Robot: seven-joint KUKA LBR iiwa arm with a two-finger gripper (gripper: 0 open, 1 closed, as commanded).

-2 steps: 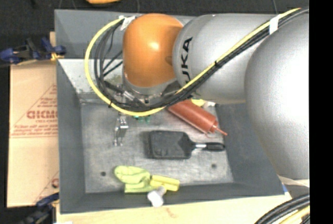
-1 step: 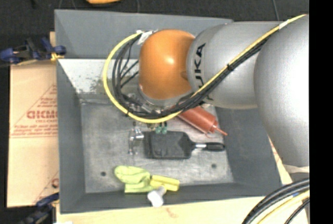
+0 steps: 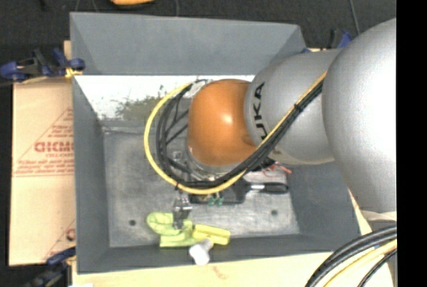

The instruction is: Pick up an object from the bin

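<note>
My gripper (image 3: pixel 180 211) reaches down near the front of the bin, its fingertips right above a yellow-green crumpled soft thing (image 3: pixel 168 229) that lies on the bin floor by the front wall. A yellow bar-shaped piece (image 3: pixel 211 233) lies just right of it, and a small white cap-like piece (image 3: pixel 199 254) sits at the front wall below. Whether the fingertips touch the green thing is hidden by the gripper's own body.
The arm with its orange cover and cables hangs over the bin's middle and right. A thing with red and white parts (image 3: pixel 272 182) peeks out under the arm at the right. Bare bin floor lies to the left.
</note>
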